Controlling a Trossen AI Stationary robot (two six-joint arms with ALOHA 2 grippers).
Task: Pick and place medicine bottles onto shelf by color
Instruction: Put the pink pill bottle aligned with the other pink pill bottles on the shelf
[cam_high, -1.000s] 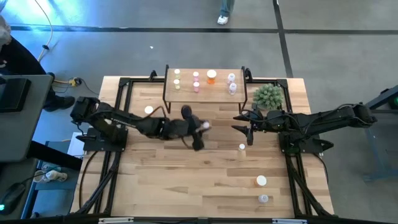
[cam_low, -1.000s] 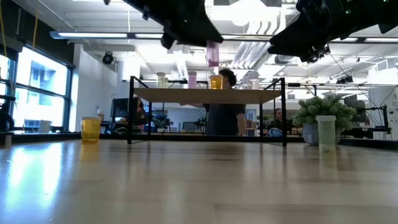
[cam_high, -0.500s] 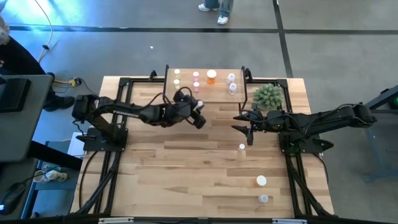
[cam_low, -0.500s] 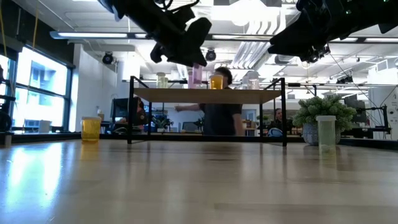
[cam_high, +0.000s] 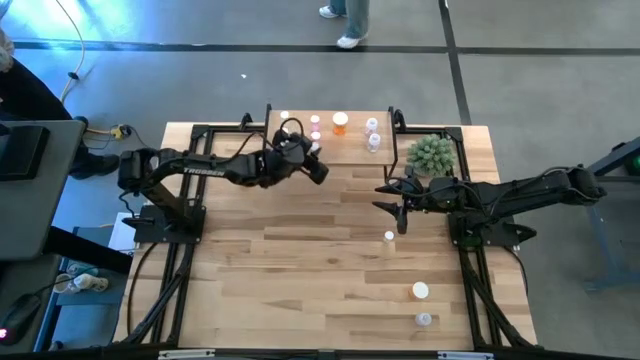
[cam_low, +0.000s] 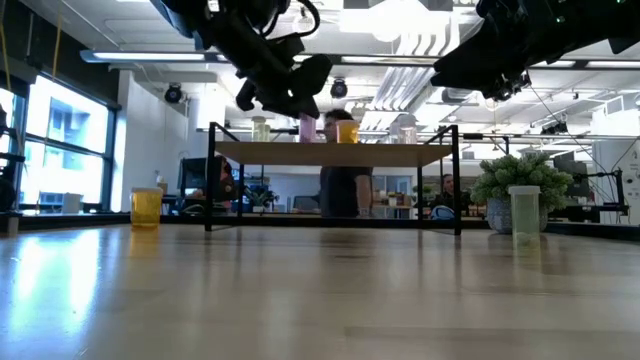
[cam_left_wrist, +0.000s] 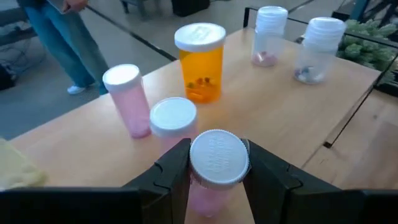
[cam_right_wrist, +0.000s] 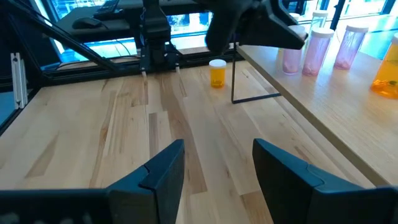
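— Where's the pink bottle (cam_left_wrist: 214, 168)?
— Over the shelf (cam_left_wrist: 292, 106), clamped in the left gripper (cam_left_wrist: 216, 171), just beside two pink bottles (cam_left_wrist: 149, 112) standing there.
— And the right gripper (cam_right_wrist: 214, 163)?
— Fingers spread, holding nothing, above the table (cam_high: 330, 270) beside the plant (cam_high: 432, 153).

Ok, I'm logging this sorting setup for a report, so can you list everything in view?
table: one, light wood, under everything
shelf: one, light wood on black legs, table's far edge
pink bottles: two, on the shelf
orange bottle: one, on the shelf
clear bottles: two, shelf's right end
yellowish bottles: two, shelf's left end
loose orange bottle: one, on the table's left
loose clear and yellowish bottles: one each, on the table's right
loose orange bottle: one, on the table's right
plant: one, green, right of the shelf
people: several, beyond the table and at its left
left gripper: over the shelf, holding a held pink bottle
right gripper: open, above the table
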